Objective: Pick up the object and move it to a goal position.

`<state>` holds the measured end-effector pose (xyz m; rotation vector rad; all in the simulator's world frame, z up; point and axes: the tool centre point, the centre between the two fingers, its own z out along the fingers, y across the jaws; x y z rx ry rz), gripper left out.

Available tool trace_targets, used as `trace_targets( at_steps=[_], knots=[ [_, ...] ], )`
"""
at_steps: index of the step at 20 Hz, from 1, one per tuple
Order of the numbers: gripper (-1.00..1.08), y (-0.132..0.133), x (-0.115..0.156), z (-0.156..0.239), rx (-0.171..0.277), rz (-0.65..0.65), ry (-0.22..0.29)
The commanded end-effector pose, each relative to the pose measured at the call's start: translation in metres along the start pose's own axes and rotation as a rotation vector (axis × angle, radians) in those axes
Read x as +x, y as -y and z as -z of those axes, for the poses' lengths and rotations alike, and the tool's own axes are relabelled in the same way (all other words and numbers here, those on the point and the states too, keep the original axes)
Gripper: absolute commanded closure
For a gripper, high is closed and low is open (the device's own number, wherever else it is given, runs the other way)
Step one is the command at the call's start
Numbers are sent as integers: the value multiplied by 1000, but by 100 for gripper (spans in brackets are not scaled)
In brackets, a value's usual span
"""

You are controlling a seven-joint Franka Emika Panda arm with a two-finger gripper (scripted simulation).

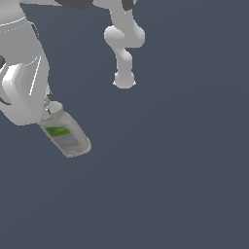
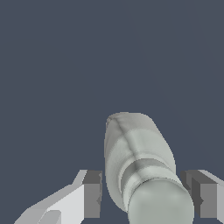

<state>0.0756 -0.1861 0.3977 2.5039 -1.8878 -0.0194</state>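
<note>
The gripper (image 2: 142, 197) straddles the cap end of the bottle (image 1: 65, 133), fingers (image 2: 92, 194) apart with gaps on both sides, nothing clamped. The bottle stands upright on the dark floor at the exterior view's left. Closing squarely, centred on the flat sides, should prevent slipping.

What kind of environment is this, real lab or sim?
Almost certainly a simulator render: a flat, featureless dark blue-grey ground, a smooth untextured white robot arm, and a small pale grey-white bottle with a green-and-white label between the gripper fingers.

Plain dark slate-blue backdrop (image 1: 194, 185)
</note>
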Motion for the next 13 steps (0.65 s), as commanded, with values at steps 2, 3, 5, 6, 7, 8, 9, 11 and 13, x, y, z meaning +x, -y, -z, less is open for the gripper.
trace_targets(
  at_steps=[2, 3, 5, 6, 7, 8, 9, 11, 13],
  knots=[
    [108, 3, 5, 12, 12, 1, -7],
    [108, 3, 6, 13, 12, 1, -7],
    [108, 4, 9, 14, 12, 0, -6],
    [108, 4, 9, 15, 12, 0, -6],
    [108, 5, 10, 15, 12, 0, -6],
    [108, 5, 10, 15, 12, 0, -6],
    [108, 5, 11, 16, 12, 0, -6],
    [108, 5, 11, 16, 12, 0, -6],
    [108, 6, 11, 16, 12, 0, -6]
  ],
)
